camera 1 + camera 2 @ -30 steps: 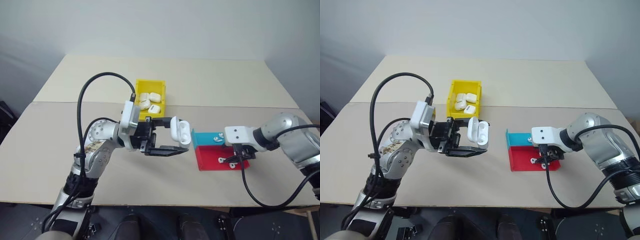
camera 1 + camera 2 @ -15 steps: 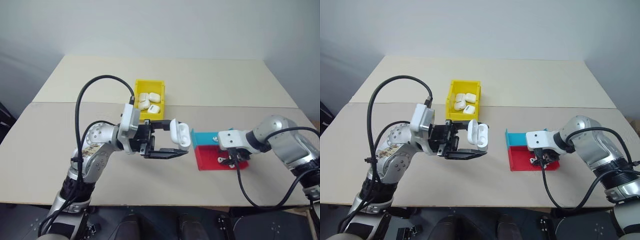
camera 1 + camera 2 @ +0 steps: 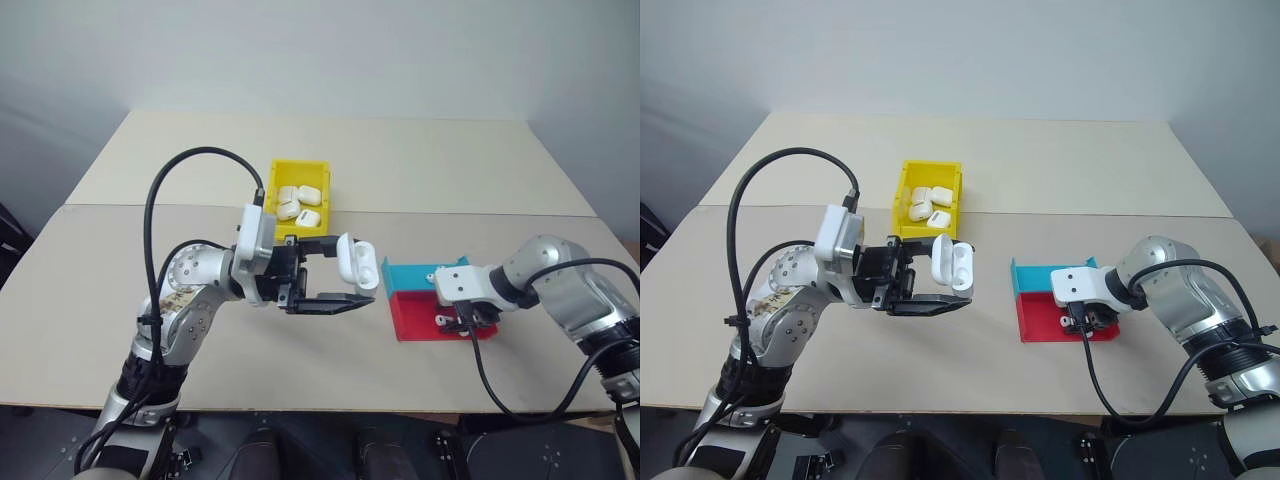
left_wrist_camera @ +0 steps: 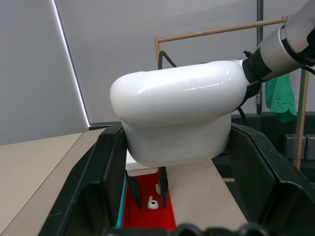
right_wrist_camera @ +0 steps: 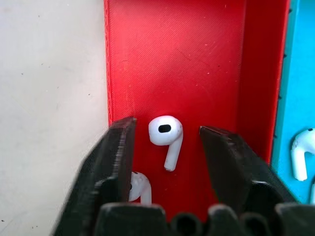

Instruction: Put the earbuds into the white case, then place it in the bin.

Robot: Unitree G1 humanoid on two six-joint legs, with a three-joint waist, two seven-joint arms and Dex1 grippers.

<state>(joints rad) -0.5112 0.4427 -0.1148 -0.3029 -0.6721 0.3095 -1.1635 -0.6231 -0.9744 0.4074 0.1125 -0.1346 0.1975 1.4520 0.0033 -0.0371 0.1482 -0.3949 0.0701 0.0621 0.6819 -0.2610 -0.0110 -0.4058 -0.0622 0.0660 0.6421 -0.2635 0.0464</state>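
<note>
Right gripper [image 5: 166, 147] straddles an earbud [image 5: 166, 135], fingers apart — left gripper [image 3: 335, 275] clenches the white case [image 3: 357, 262].

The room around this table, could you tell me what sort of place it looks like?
Probably a robotics lab or test room: a plain beige table against bare grey walls, holding just a yellow bin of white cases and a red-and-teal tray of earbuds.

Counting now: four white cases [image 3: 298, 202] are sitting in one yellow bin [image 3: 284, 167], a fifth case [image 3: 357, 262] is showing mid-air. Two earbuds [image 5: 165, 135] are lying on red tray floor, probably two more [image 5: 299, 150] on teal, partly cropped.
</note>
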